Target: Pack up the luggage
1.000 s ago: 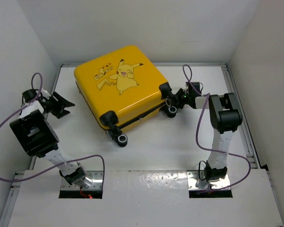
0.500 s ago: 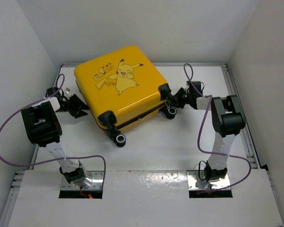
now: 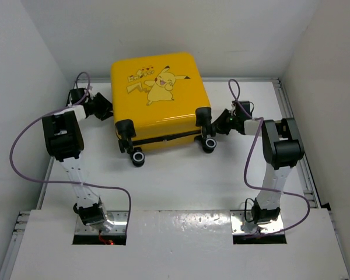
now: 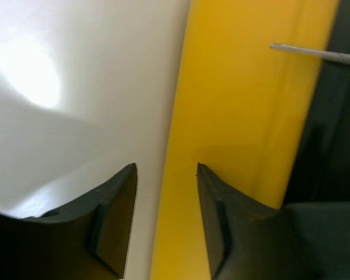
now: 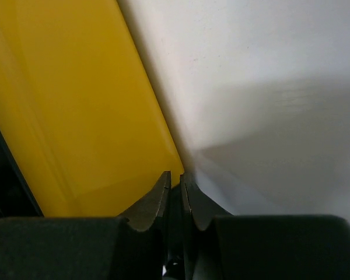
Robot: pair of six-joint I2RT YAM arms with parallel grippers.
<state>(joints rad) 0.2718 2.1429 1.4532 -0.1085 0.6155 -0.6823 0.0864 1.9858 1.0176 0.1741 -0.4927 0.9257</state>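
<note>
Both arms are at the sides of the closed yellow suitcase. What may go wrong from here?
The luggage has a glossy shell, so the open left fingers may slide off it. The shut right fingers sit beside a wheel; a push there may turn the case instead of opening it.

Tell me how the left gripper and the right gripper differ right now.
The left gripper is open; the right gripper is shut, holding nothing. The left gripper sits at the left side of the luggage, the right gripper at its right side near a wheel. Both point at the yellow shell.
</note>
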